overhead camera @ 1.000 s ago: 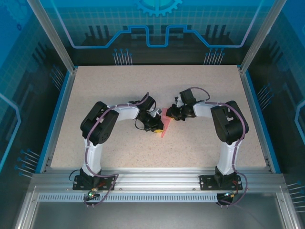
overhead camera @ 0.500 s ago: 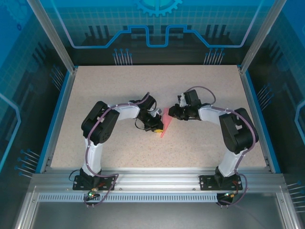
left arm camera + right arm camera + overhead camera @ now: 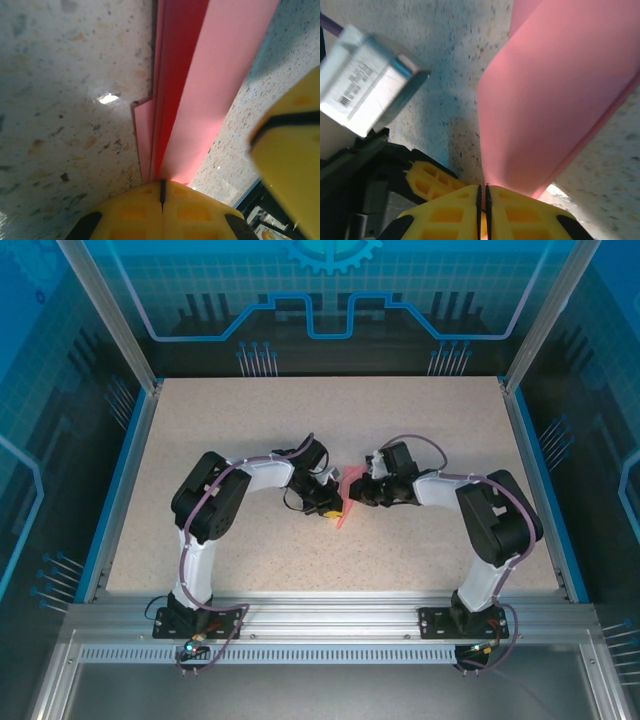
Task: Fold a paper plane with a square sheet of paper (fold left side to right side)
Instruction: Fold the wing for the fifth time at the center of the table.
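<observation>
The pink-red sheet of paper (image 3: 346, 502) is folded into a slim, pointed, layered strip at the middle of the table, between my two grippers. My left gripper (image 3: 331, 504) is shut on the strip's near end; in the left wrist view its yellow fingertips (image 3: 161, 186) pinch the stacked layers (image 3: 195, 75), which run away from them over the table. From the right, my right gripper (image 3: 358, 491) is shut on nothing, just over the paper; in the right wrist view the paper lies beyond its empty fingertips.
The speckled tabletop (image 3: 250, 420) has blue rails (image 3: 120, 490) along its left and right edges and an aluminium frame at the front. A white labelled box (image 3: 365, 90) on the left wrist sits close to my right gripper. Both wrists crowd the centre.
My right gripper has moved slightly nearer and up, over the paper, and shut on nothing. Its elbow swung out to the right. The left arm has held still.
</observation>
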### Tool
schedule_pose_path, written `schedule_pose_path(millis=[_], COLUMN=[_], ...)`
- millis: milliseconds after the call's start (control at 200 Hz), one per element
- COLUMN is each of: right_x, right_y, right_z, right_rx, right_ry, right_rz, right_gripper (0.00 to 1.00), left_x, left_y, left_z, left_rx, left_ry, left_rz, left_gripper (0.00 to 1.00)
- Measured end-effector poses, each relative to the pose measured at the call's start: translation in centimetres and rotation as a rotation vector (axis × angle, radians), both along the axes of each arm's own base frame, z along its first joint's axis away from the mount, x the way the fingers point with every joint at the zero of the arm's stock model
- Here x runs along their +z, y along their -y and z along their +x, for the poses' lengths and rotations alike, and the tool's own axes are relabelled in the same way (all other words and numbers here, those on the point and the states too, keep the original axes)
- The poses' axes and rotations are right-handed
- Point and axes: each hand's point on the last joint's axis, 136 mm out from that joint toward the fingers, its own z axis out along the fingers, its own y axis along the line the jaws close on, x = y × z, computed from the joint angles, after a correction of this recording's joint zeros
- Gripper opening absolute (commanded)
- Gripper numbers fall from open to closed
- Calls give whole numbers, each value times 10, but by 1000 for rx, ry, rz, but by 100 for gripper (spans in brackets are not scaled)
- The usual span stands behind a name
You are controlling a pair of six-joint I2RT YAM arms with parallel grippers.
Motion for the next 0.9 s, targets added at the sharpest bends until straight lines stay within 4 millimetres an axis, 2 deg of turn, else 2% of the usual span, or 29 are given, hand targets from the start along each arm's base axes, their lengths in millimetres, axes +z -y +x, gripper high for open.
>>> schedule_pose_path(millis=[115,445,895], right_x=[-7,-13,-22], right_y=[-6,-9,-8], right_z=[-5,2,3], right_rx=[15,14,7], right_ry=[-21,-38,-71], right_rz=[5,1,-24], right_gripper=[13,13,13], left_x=[0,0,1], left_y=[0,-2,-11], left_z=[0,1,-1], left_rx=[0,6,20], left_ry=[0,-1,31], left_rz=[1,2,43], left_gripper=[0,1,13])
